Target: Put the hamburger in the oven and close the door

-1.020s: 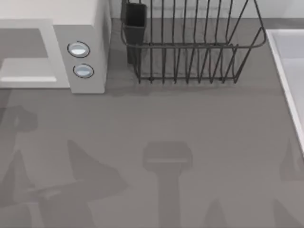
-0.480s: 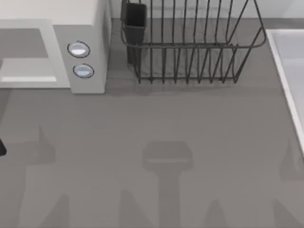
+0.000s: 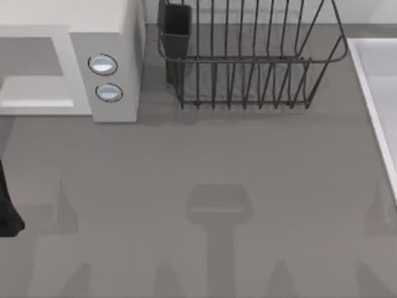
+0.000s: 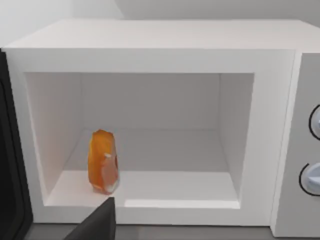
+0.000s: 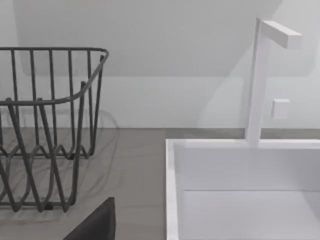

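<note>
- Hamburger (image 4: 103, 162) stands on edge inside open oven (image 4: 150, 45), at cavity's 8 o'clock.
- Left arm (image 3: 7, 205) at table's 9 o'clock edge; grip state: can't tell.
- Right arm faces dish rack (image 5: 45, 130) and sink (image 5: 172, 190); grip state: can't tell.

A rendered kitchen was shown: a white oven (image 3: 105, 74) with two round knobs was set at ten o'clock on the grey tabletop (image 3: 248, 161), a dark wire dish rack (image 3: 248, 62) at twelve, and a white sink (image 5: 240, 190) with a faucet (image 5: 265, 75) at three.

L arm (image 3: 7, 208) further into view
</note>
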You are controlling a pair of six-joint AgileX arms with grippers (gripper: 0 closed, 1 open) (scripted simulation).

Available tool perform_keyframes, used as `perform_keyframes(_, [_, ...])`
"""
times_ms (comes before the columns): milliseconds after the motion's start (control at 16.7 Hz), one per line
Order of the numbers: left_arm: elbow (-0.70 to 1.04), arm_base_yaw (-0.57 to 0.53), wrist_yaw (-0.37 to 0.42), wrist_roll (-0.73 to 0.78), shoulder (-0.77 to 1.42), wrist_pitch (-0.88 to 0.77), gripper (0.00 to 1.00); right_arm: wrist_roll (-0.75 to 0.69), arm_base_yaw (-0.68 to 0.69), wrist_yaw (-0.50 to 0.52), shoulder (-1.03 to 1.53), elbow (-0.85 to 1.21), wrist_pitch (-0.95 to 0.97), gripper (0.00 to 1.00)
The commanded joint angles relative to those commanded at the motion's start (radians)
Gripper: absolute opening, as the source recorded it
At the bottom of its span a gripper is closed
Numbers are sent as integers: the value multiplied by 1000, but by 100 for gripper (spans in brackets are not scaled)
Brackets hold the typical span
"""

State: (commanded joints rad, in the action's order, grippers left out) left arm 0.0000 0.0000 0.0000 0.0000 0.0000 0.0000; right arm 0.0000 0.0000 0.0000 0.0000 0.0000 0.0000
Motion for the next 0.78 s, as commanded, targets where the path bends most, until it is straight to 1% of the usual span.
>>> perform_keyframes(180, [0,0,0,0,0,0,100,0,0,0,0,0,0,100])
perform_keyframes(780, [0,0,0,0,0,0,25,0,0,0,0,0,0,100])
